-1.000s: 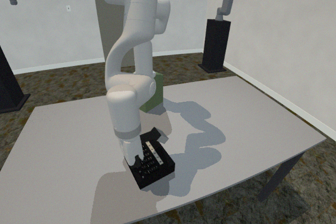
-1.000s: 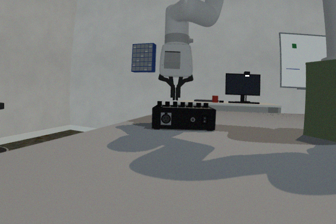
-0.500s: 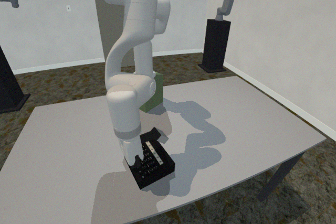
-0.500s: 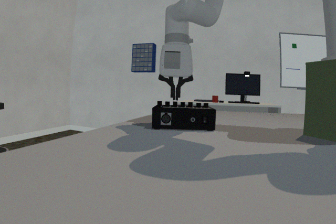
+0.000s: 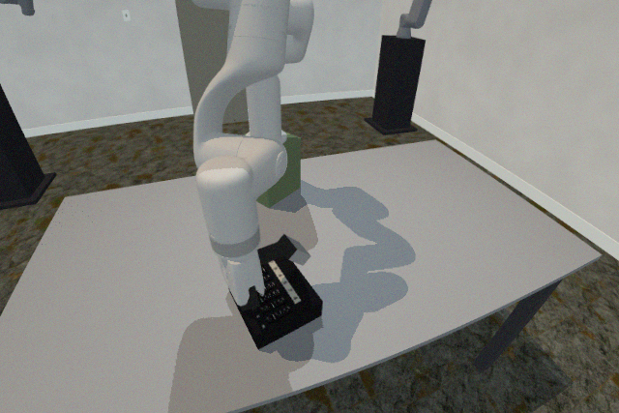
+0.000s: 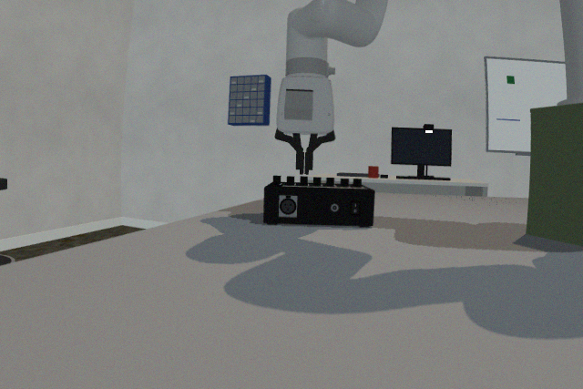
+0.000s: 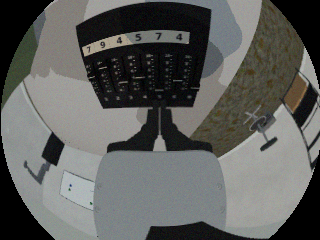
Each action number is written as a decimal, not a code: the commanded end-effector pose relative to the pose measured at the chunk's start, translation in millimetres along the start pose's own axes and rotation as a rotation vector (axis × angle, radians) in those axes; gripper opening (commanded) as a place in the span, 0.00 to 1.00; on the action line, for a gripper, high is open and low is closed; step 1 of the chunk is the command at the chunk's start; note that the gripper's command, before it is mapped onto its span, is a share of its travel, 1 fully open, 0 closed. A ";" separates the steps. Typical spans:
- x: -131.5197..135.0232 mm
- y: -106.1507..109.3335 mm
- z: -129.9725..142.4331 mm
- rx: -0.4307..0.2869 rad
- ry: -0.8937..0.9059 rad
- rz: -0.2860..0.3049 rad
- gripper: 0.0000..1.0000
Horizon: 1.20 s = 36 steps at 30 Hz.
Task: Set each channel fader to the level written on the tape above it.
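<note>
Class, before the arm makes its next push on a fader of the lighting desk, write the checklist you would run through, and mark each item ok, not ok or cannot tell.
1. Pincer shut with nothing between its fingers: ok.
2. Fingertips down at the row of fader caps: ok in the exterior view; actual contact: cannot tell.
3. Lighting desk flat on the table, not tipped: ok.
4. Tape legible, reading 7 9 4 5 7 4: ok.
5. Each cap's line against its scale: cannot tell, too small.
6. Master fader at its starting level: cannot tell.
</note>
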<state>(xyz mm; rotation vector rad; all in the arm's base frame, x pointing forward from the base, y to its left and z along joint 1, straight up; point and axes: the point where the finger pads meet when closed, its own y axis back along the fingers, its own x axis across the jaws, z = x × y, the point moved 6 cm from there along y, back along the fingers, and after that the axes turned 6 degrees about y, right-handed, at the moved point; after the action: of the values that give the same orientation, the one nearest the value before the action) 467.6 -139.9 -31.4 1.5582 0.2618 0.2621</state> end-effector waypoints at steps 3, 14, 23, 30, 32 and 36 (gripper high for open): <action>1.2 0.1 0.9 -0.002 0.000 0.003 0.00; 1.2 -7.4 1.0 -0.002 0.000 0.003 0.00; 1.2 -9.8 1.0 -0.002 0.000 0.003 0.00; 1.2 -9.9 1.0 -0.002 0.000 0.003 0.00; 1.2 -9.9 1.0 -0.002 0.000 0.003 0.00; 1.2 -9.9 1.0 -0.002 0.000 0.003 0.00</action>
<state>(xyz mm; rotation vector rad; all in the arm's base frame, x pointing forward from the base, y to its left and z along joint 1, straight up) 467.6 -139.8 -42.8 1.5583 0.2619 0.2621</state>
